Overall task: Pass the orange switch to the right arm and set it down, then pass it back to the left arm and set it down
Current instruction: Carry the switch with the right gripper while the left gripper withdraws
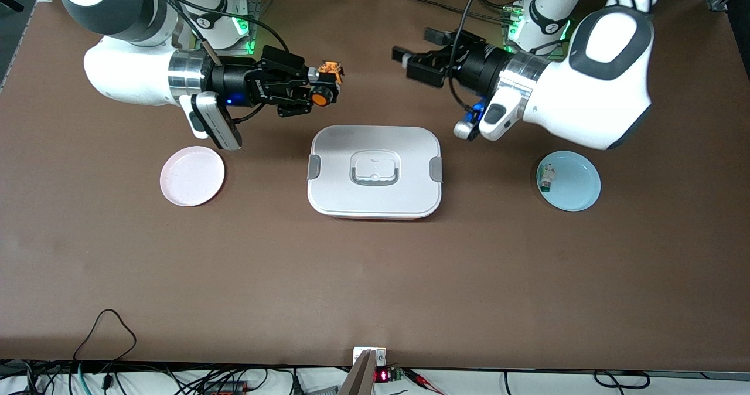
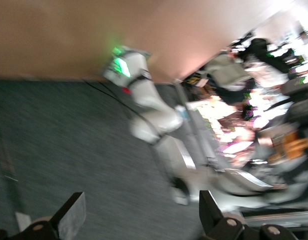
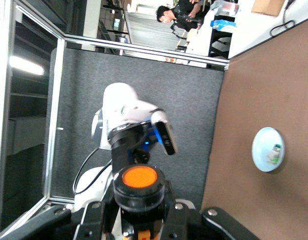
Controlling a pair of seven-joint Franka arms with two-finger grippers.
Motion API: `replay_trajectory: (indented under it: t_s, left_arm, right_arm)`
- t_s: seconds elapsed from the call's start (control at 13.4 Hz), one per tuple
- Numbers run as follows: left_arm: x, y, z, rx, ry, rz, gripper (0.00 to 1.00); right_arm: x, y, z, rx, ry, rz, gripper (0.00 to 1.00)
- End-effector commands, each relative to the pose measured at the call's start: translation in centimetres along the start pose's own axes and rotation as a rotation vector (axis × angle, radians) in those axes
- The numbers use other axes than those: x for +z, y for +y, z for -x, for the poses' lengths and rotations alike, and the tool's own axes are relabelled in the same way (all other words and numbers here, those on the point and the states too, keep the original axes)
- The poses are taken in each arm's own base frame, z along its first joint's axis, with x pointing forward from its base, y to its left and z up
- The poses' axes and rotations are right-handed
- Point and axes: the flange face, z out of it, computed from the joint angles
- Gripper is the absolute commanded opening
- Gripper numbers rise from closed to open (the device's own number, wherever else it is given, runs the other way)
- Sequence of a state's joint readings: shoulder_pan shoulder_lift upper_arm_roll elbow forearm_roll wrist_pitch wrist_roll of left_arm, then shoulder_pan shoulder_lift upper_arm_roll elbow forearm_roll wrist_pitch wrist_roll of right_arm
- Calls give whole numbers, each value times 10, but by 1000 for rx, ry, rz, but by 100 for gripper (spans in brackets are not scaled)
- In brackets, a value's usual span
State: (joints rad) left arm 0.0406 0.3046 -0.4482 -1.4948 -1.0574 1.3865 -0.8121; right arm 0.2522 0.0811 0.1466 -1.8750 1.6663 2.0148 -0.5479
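White box (image 1: 375,172) shut, mid-bench. Blue plate (image 1: 577,187) holds white-green part (image 1: 546,178); pink plate (image 1: 192,176) bare. Right gripper (image 1: 324,85) fingers clamp switch (image 1: 320,97); left gripper (image 1: 416,55) fingers wide, both airborne.

Brown counter (image 1: 375,278). Empty pink plate (image 1: 192,176) toward the right arm's end. Blue plate (image 1: 569,180) toward the left arm's end, holding small white-and-green part (image 1: 546,178).

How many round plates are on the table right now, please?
2: a pink plate toward the right arm's end of the table and a light blue plate toward the left arm's end, with the box between them.
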Motion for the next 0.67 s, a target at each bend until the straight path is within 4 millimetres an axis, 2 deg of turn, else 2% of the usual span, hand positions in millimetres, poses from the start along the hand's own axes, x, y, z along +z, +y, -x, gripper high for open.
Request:
replay_trajectory:
  t_s: [0.0,0.15,0.3,0.45,0.6]
  left_arm:
    - [-36,-43,6,195,91,-197,100]
    - [-53,-67,-13,289,157,-321,100]
    - [-57,-82,-27,337,243,-521,100]
    - [-64,-92,-33,371,310,-703,100]
    - [-88,-90,-29,450,396,-812,100]
  right_arm:
    - [-21,20,-1,-7,-26,88,27]
    - [-37,33,-6,-38,-54,183,27]
    - [-50,48,-8,-60,-87,274,27]
    - [-71,67,-14,-62,-94,339,27]
    - [-78,73,-14,-91,-135,413,27]
